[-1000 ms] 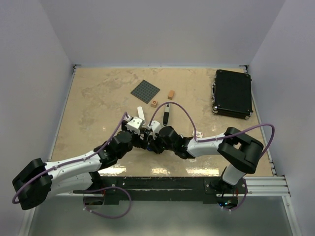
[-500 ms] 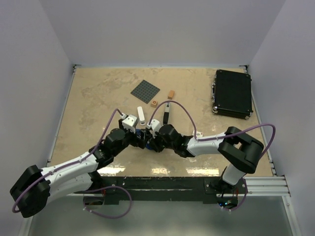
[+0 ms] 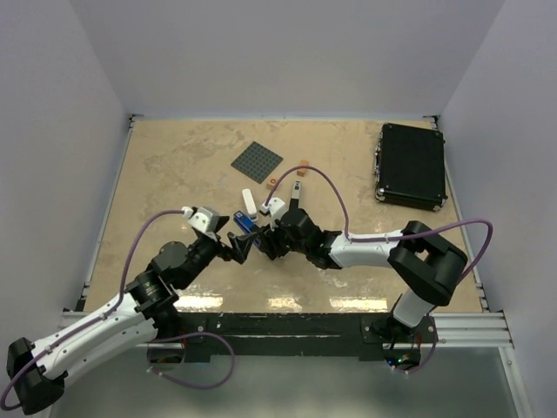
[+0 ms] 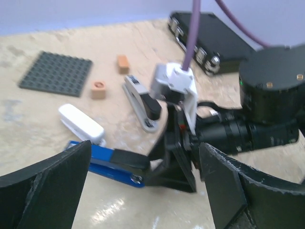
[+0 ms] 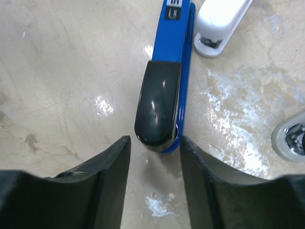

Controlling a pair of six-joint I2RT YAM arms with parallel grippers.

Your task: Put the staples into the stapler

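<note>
Left gripper (image 4: 143, 188) retreated toward 7 o'clock, jaws wide; right gripper (image 5: 153, 155) loosened half-open astride blue stapler (image 5: 174, 38); you needed a centred regrip.

- Left arm (image 3: 96, 318): white links, black joints.
- Right arm (image 3: 365, 251): same white and black.
- Purple cable (image 3: 331, 187) loops along each.
- Matte black wedge-shaped fingers (image 4: 47, 186).

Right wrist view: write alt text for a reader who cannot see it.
A blue stapler with a glossy black end lies flat on the beige table, that end just ahead of the two parted dark fingers. A white stapler lies beside its far end, upper right.
</note>
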